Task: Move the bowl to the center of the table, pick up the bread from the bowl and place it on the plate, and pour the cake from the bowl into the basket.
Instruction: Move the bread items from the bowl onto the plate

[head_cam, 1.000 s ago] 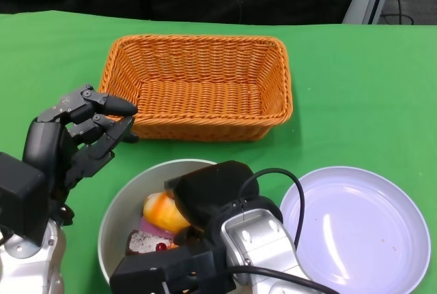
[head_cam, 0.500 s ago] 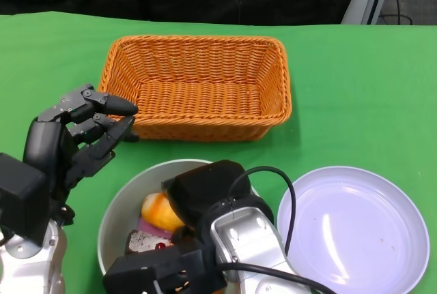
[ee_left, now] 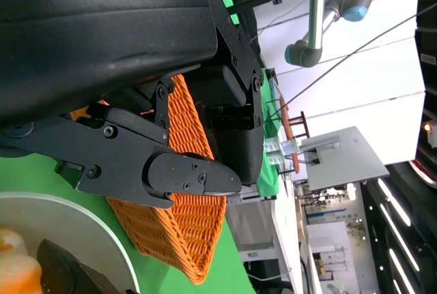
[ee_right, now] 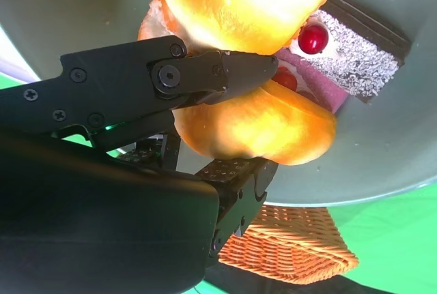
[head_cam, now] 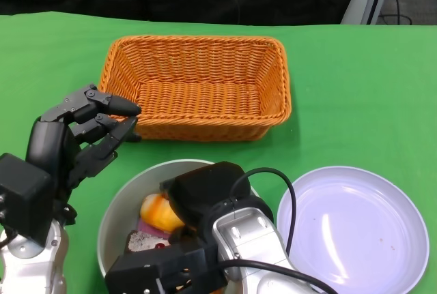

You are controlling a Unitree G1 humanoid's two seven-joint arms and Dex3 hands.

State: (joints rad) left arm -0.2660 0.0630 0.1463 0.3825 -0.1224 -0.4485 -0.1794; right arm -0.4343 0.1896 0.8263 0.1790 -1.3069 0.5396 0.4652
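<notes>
The right hand (ee_right: 205, 123) pinches the bread (ee_right: 252, 127) in the bowl (head_cam: 126, 202) at the table's front edge. The left hand (head_cam: 78, 134) hovers shut, holding nothing, beside the basket (head_cam: 198, 86)

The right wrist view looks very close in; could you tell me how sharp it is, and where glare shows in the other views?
Right wrist view: the bread and the robot hand's fingers are fairly sharp, though the near black shell is featureless. Head view: soft window glare streaks the plate. Left wrist view: the background is overexposed white.
</notes>
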